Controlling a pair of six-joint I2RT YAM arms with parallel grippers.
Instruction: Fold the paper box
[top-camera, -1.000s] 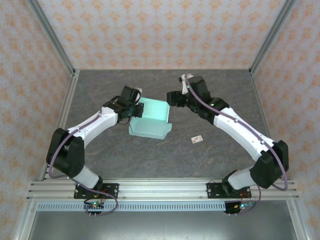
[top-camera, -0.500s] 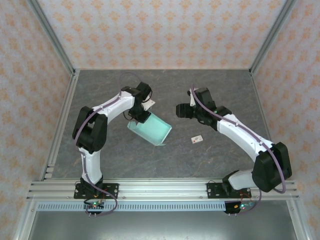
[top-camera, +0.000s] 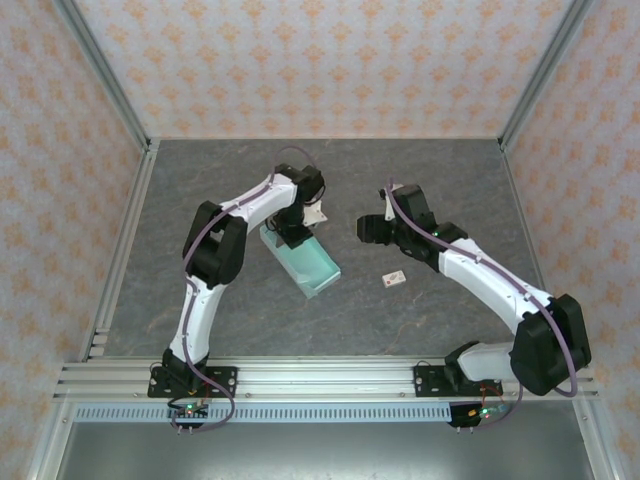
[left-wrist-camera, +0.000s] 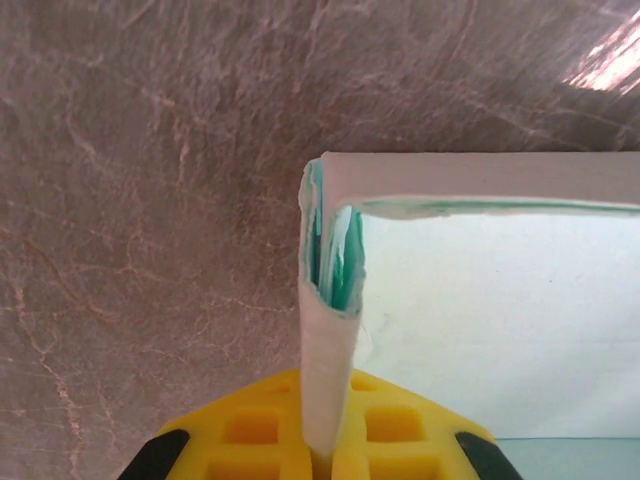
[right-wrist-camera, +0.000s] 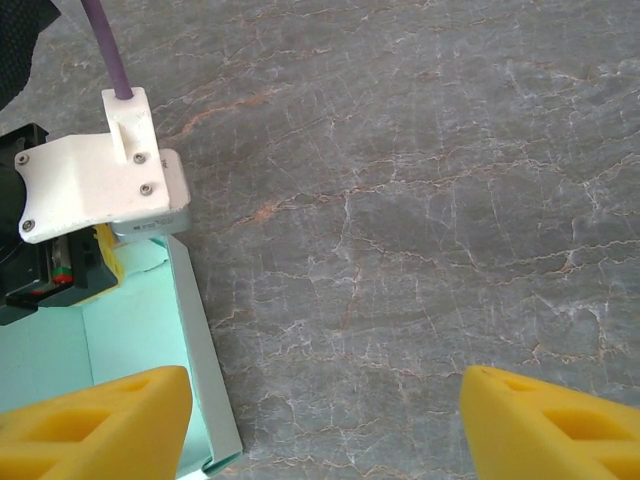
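Now at centre: box (top-camera: 305, 260), pale mint card, over the middle of the table (top-camera: 450, 170), slanting from upper left to lower right in the top view; whether it rests on the table cannot be told.
Box shape: partly folded, walls raised along its edges, open on top.
Left end effector (top-camera: 297, 233): at the box's far end, clamped on 1 upright wall.
Left wrist view: yellow pads (left-wrist-camera: 250, 432) pressed together on a thin, white-edged wall; the wall turns a corner just above the pads, with green layers showing in the fold.
Left arm: stretched far forward, its wrist turned back down onto the box.
Right end effector (top-camera: 368, 228): to the right of the box and apart from it, above bare table; fingers spread wide, nothing between them.
Right wrist view: 2 yellow fingertips (right-wrist-camera: 95, 420) at the bottom corners with grey marbled table between; a box corner lies at lower left, just beside the left-hand fingertip.
Camera mount (right-wrist-camera: 95, 190): white block on the left wrist, purple cable rising from it, above the box's far edge.
Tag (top-camera: 394, 279): small, white with a red mark, flat on the table between the box and the right arm, clear of both.
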